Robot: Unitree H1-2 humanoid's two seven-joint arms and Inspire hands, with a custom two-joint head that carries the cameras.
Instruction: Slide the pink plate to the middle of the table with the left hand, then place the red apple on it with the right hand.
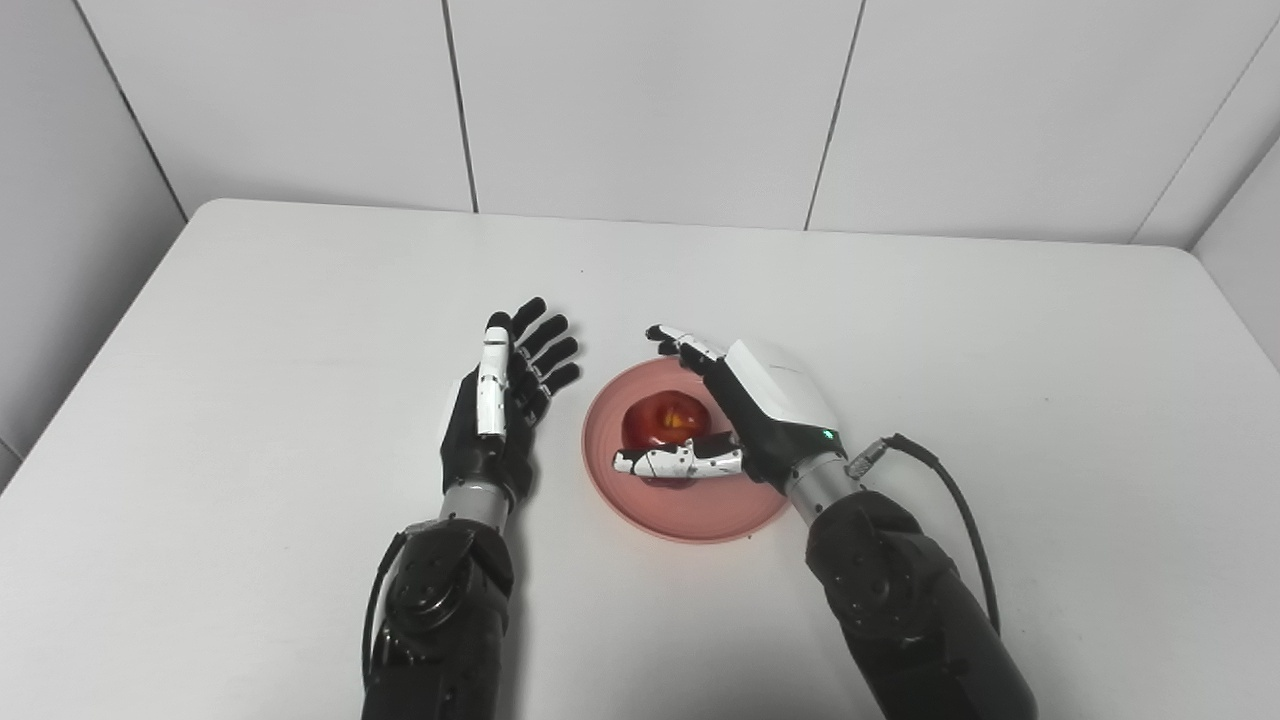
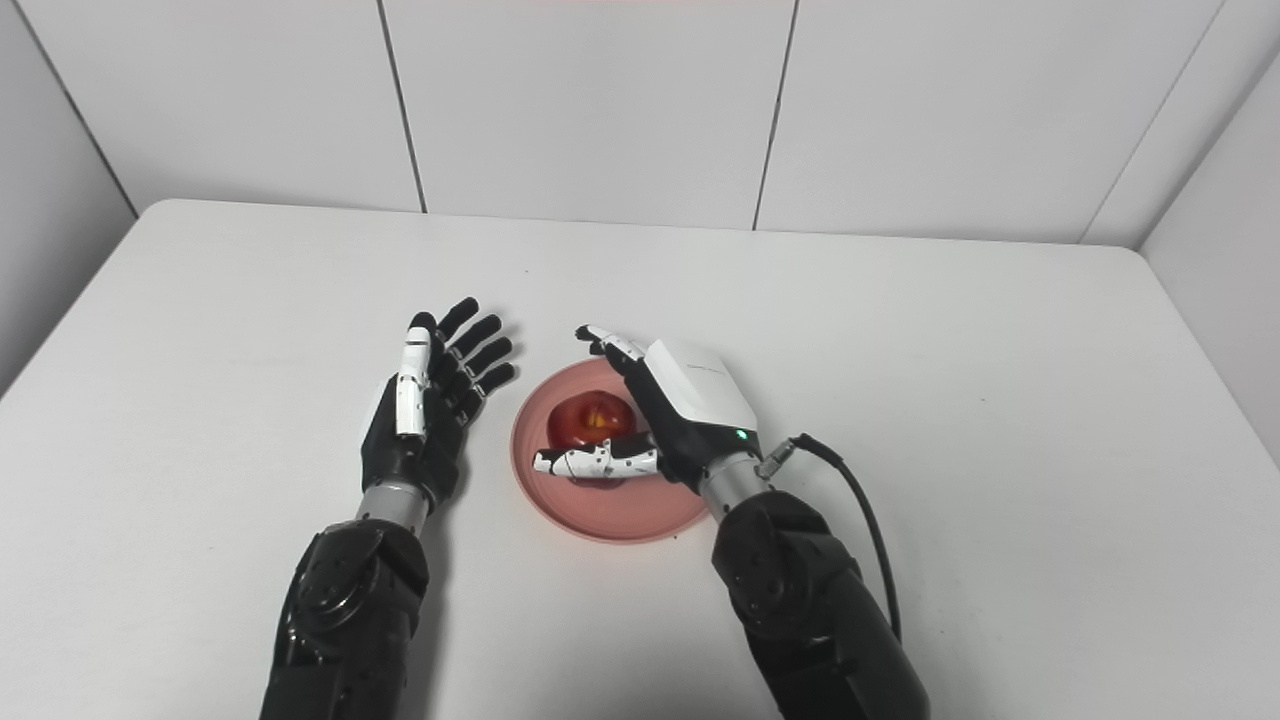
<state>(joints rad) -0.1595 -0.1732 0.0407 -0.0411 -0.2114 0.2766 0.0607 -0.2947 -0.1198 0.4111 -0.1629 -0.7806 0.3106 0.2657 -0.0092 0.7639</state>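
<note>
White table (image 1: 300,330) backed by white panelled wall (image 1: 640,100), red apple (image 1: 665,420) seated on pink plate (image 1: 690,515) at frame centre, bracketed by released right hand (image 1: 740,415), left hand (image 1: 505,400) spread empty just left.

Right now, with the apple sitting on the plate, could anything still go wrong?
Maybe two things. The right hand is spread around the red apple, with its thumb low across the front. If it pulls back carelessly, it could nudge the round apple and roll it off the pink plate. Also, the left hand is open just beside the plate's rim, so a sideways move might bump the plate away from the middle.
</note>
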